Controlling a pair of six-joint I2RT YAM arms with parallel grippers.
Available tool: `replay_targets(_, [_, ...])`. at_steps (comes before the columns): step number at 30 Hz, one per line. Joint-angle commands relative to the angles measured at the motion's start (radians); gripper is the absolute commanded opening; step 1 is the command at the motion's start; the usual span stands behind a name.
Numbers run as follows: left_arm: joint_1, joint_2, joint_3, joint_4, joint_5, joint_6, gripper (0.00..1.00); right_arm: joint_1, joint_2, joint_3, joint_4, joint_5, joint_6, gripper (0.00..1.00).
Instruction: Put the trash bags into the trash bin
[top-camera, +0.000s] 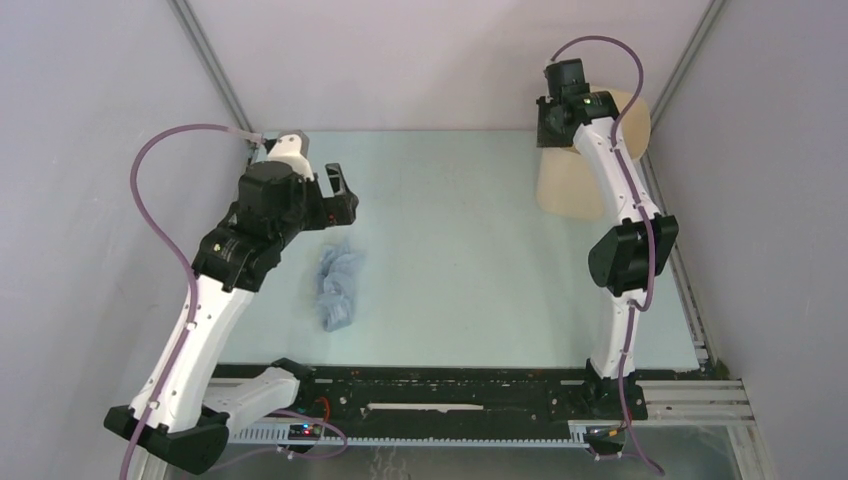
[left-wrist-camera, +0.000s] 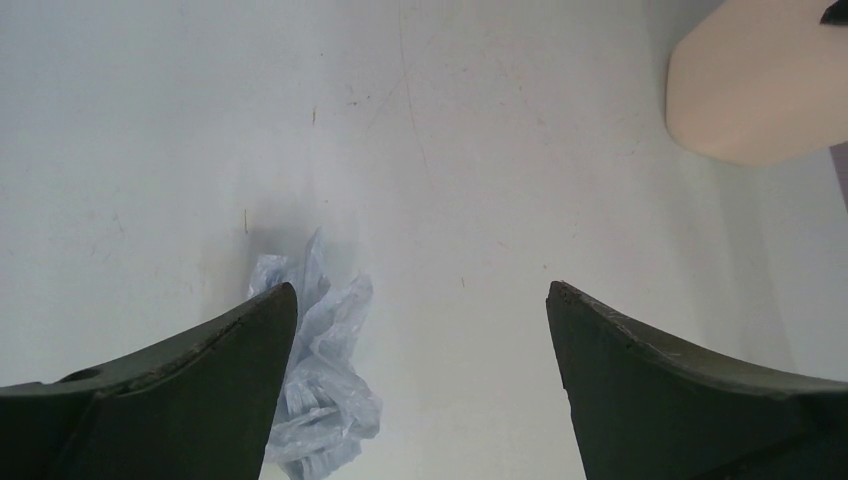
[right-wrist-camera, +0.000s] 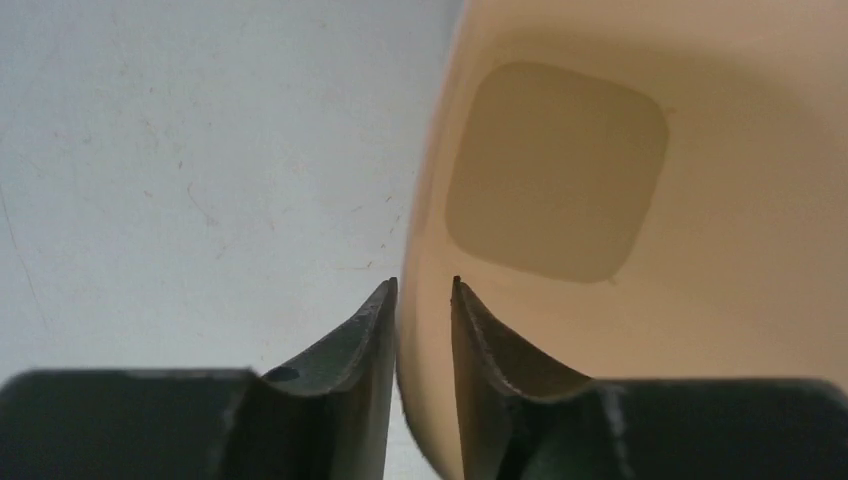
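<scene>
Top external view: shows the pale-blue trash bag (top-camera: 340, 285) crumpled on the table (top-camera: 470, 250), well apart from the beige trash bin (top-camera: 570, 185) at the far right. Has the left gripper (left-wrist-camera: 420, 288) spread wide, with the bag under one finger only, not between both. Risks catching just a thin fold, or nothing, if closed here. Is closing the right gripper on the bin wall, one finger inside. May tip the light bin if pulled; may lose the slippery film on the way across

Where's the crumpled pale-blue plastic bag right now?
Top view: the crumpled pale-blue plastic bag lies left of centre on the table, close to the open left tool.
</scene>
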Motion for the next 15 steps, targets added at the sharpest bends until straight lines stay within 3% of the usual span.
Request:
replay_targets(1, [-0.007, 0.018, 0.072, 0.003, -0.026, -0.005, 1.0, 0.019, -0.073, -0.021, -0.004, -0.034, -0.016, 0.28])
replay_targets(9, [-0.004, 0.051, 0.088, -0.113, -0.191, -0.129, 1.0, 0.083, -0.207, -0.131, -0.025, -0.073, -0.031, 0.02])
replay_targets(15, [0.006, 0.06, 0.056, -0.172, -0.234, -0.19, 1.0, 0.093, -0.317, -0.253, -0.021, -0.174, -0.047, 0.0])
